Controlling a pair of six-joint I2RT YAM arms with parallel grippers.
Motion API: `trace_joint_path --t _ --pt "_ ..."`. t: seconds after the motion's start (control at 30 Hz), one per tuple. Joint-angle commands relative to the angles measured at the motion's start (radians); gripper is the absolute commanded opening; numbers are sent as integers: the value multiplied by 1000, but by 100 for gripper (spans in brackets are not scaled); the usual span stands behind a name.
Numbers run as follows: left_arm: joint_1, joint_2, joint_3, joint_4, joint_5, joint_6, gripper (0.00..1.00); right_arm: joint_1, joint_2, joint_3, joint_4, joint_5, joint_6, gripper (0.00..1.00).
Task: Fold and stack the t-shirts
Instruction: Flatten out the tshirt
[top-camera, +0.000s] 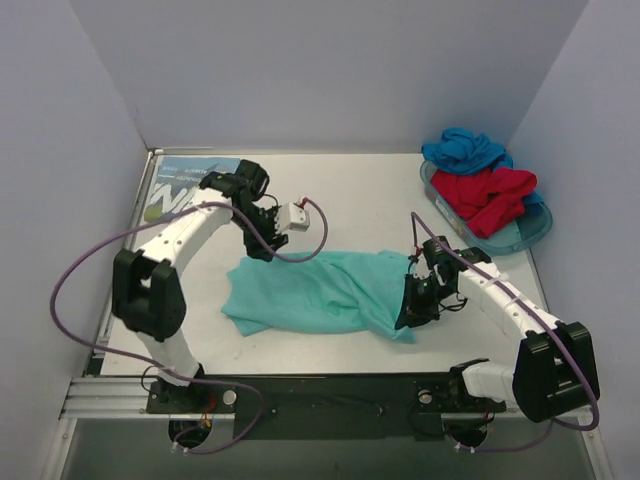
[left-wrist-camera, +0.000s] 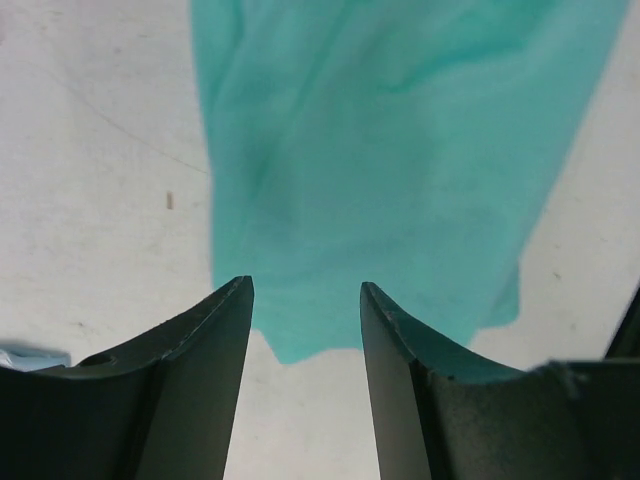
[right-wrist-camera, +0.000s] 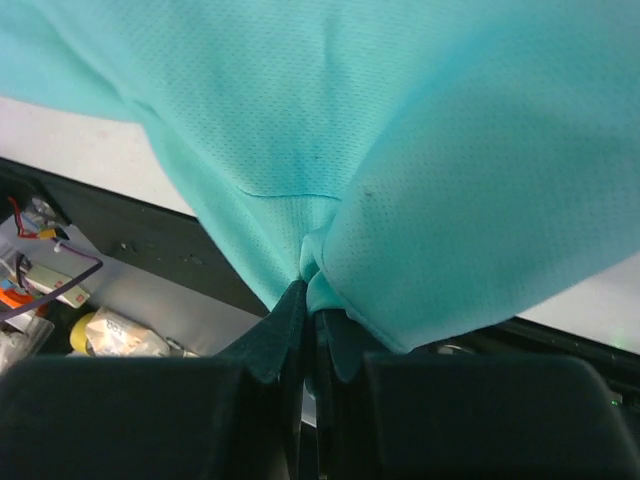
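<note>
A mint-green t-shirt (top-camera: 320, 292) lies crumpled across the middle of the table. My right gripper (top-camera: 412, 305) is shut on its right end, and the right wrist view shows a fold of this cloth (right-wrist-camera: 330, 110) pinched between the closed jaws (right-wrist-camera: 315, 295). My left gripper (top-camera: 262, 250) hovers over the shirt's upper left corner. It is open and holds nothing, with the corner of the shirt (left-wrist-camera: 390, 150) lying on the table just beyond the tips (left-wrist-camera: 305, 292). A blue-teal printed sheet with white lettering (top-camera: 180, 190) lies flat at the back left.
A translucent blue tray (top-camera: 532, 235) at the back right holds a red t-shirt (top-camera: 490, 195) and a bright blue t-shirt (top-camera: 465, 150). Walls close in the table on three sides. A black rail (top-camera: 330, 405) runs along the near edge.
</note>
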Motion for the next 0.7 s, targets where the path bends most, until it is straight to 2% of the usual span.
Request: trace_joint_path --t 0.0,0.1,0.17,0.27,0.4,0.57,0.67 --pt "55 242 233 -67 128 1 57 -48 2 6 -99 52 17 0" --pt "48 359 319 -141 122 82 58 -74 28 53 -105 70 -12 0" --pt "49 387 306 -179 109 130 60 -86 37 71 -104 78 -21 0" --pt "78 399 266 -136 68 164 61 -92 47 92 -104 82 -26 0" --pt "121 445 284 -144 -4 196 62 -94 56 118 -102 93 -38 0" --pt "157 528 293 -141 -64 219 59 -94 88 151 -102 95 -54 0" --pt "166 571 319 -121 -92 196 55 -94 97 165 -102 95 -61 0"
